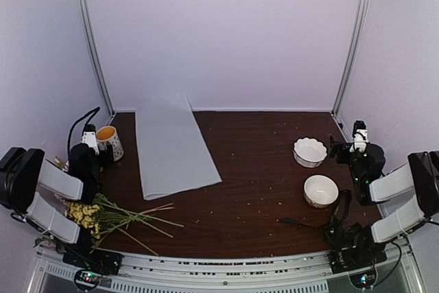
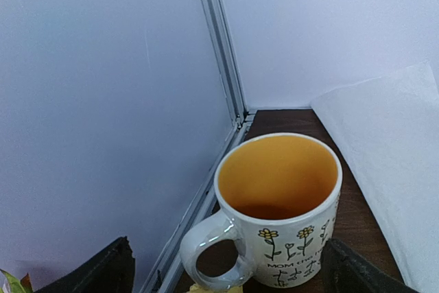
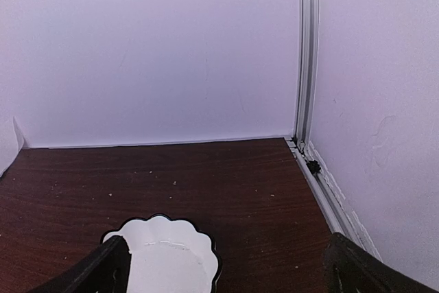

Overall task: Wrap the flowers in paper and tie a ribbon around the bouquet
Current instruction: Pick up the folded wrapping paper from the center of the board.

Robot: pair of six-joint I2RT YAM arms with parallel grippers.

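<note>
The flowers lie loose at the front left, yellow blooms toward my left arm and green stems pointing right. The paper, a pale grey sheet, lies flat just behind them; its edge shows in the left wrist view. A thin black strip that looks like the ribbon lies near my right arm's base. No bouquet is in view. My left gripper is open and empty, just short of a flowered mug. My right gripper is open and empty beside a scalloped bowl.
The mug, orange inside, stands at the back left by the wall frame. A scalloped white bowl and a round white bowl sit at the right. White walls close in the brown table.
</note>
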